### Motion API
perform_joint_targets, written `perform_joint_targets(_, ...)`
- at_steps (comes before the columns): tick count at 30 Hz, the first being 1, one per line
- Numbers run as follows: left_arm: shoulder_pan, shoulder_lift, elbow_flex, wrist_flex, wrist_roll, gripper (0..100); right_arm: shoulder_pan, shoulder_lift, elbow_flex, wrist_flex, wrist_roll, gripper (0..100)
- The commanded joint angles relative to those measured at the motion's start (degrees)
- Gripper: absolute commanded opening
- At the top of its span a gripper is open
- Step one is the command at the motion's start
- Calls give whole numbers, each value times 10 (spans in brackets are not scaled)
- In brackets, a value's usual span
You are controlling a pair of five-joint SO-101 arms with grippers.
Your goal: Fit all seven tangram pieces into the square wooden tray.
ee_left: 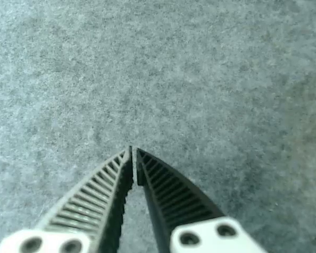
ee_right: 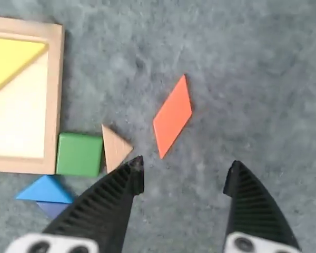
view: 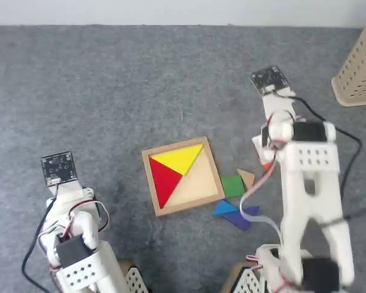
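Two large flat triangles, yellow [view: 178, 160] and red [view: 165, 180], lie in the square wooden tray [view: 214, 169] at the centre of the high view. Five pieces lie outside. The orange parallelogram [ee_right: 172, 117] sits alone right of the tray, beneath the right arm. It is judged light, thin, rigid and slick-faced, so pinch it across its narrow width. The right end effector [ee_right: 186, 164] hangs spread near it. The left end effector [ee_left: 132, 150] is pressed together, lower left. The green square [view: 233, 185], tan triangle [view: 247, 178], blue triangle [view: 226, 209] and purple piece [view: 241, 220] cluster at the tray's lower right, none obstructing.
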Motion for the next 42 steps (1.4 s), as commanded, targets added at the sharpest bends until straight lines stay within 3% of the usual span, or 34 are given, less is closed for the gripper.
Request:
perform_joint_targets(1,3,-4,-6,4,8,13,-15,69,-68,2,2,257)
perform_joint_targets(14,3,-4,-6,4,8,13,-11,233,-76,-120,-89,257)
perform_joint_targets(34,3,-4,-6,4,8,13,5,316,-76,-145,-86,255)
perform_joint_targets(42,3,-4,-6,4,8,13,3,343,-76,-160,-89,160)
